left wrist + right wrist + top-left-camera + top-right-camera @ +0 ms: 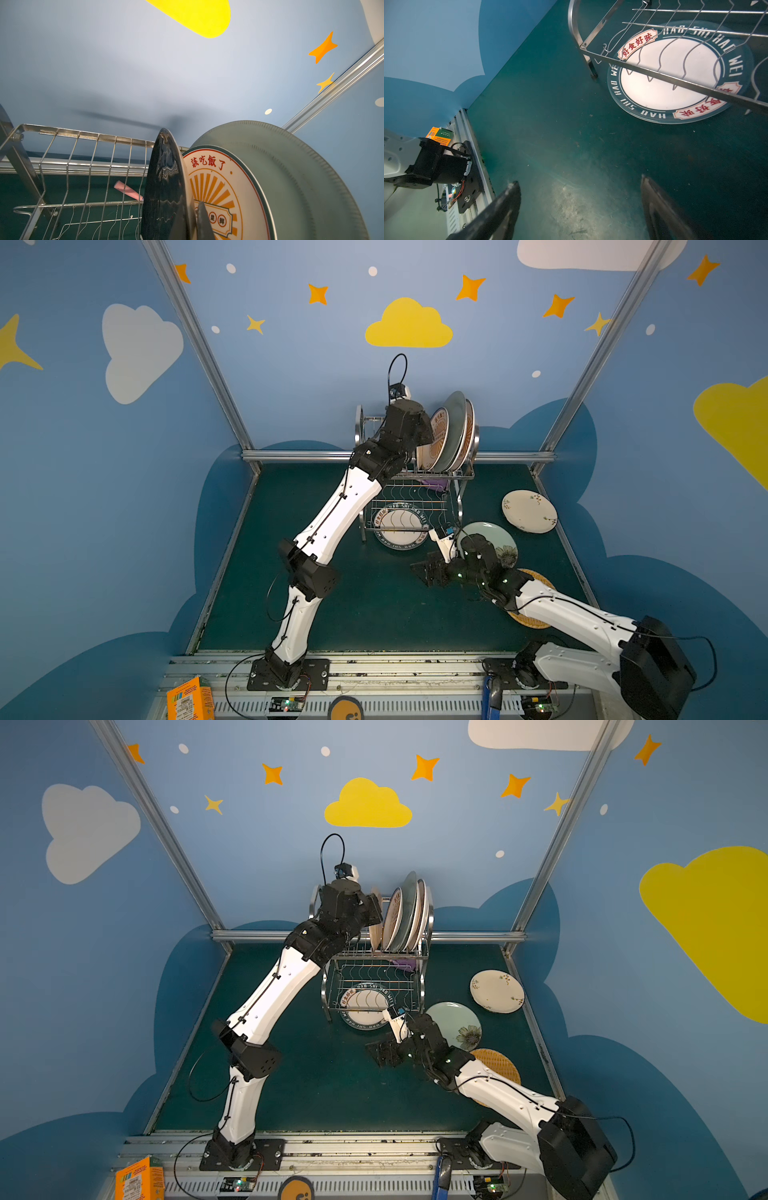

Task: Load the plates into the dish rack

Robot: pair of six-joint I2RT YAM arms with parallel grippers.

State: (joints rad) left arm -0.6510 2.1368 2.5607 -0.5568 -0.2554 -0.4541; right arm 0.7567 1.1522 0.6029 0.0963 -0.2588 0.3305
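The dish rack (436, 477) (374, 955) stands at the back of the green table. Its upper tier holds a sunburst plate (440, 435) (216, 187), a pale green plate (455, 427) (291, 176) and more behind them. My left gripper (424, 435) (191, 204) is shut on the rim of a dark navy plate (164, 182), upright in the slots beside the sunburst one. A lettered-rim plate (401, 533) (670, 83) lies flat under the rack. My right gripper (428, 568) (579, 180) hovers open and empty over bare table in front of it.
On the table at the right lie a green flower plate (494, 537), a cream floral plate (528, 511) and a woven tan plate (536, 620), partly under my right arm. A pink-purple item (127, 190) rests in the rack. An orange box (189, 699) sits front left.
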